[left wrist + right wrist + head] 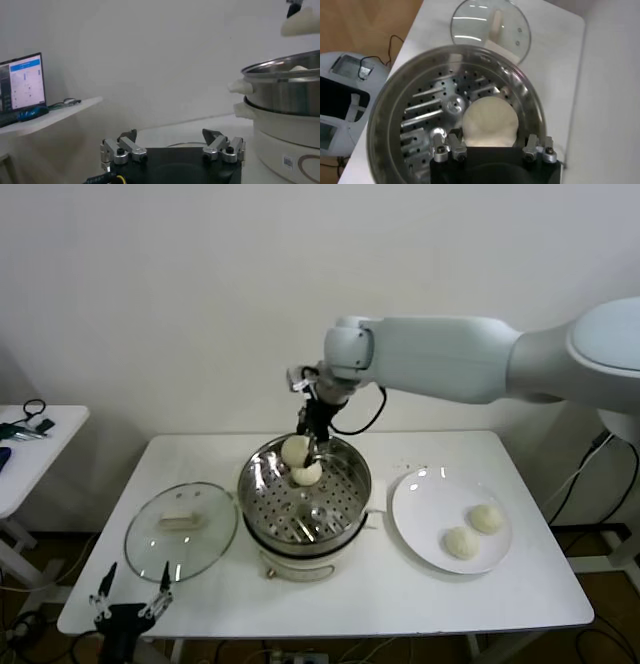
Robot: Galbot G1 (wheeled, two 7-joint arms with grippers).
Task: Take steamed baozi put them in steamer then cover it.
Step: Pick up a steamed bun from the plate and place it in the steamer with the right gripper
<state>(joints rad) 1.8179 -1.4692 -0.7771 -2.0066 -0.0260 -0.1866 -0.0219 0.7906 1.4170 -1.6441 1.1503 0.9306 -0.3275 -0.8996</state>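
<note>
A: A plain white wall stands behind a white desk (330, 589). What sits on it?

B: The steamer (305, 502), a shiny steel pot with a perforated tray on a white base, is in the middle. The right pincer (312, 446) hangs over its far rim, reaching in from the right arm.

A: And how do its fingers stand?

B: Still quite wide, closed around a steamed baozi (295, 449). The right wrist view shows that bun (489, 121) between the fingers (452, 146), above the tray holes.

A: Any other buns near that pincer?

B: One more baozi (307, 474) lies just below it on the tray, at the far side of the pot. Two buns (473, 531) are well apart from it, off to its right on a flat white plate (420, 509), lying close to each other.

A: Where is the cover?

B: The cover (181, 530), clear glass with a metal rim and cream handle, lies flat on the desk on the other side of the steamer from the plate, touching or nearly touching the pot's base. It is between the steamer and the left pincer (132, 601).

A: What is the left pincer doing?

B: It hovers low at the desk's near left edge, fingers spread wide and gripping nothing. Its wrist view shows both fingertips (220, 142) apart, with the steamer's wall (285, 95) off to one side.

A: Anything beyond the desk?

B: A small side table (35, 446) with cables, further out past the left pincer.
</note>
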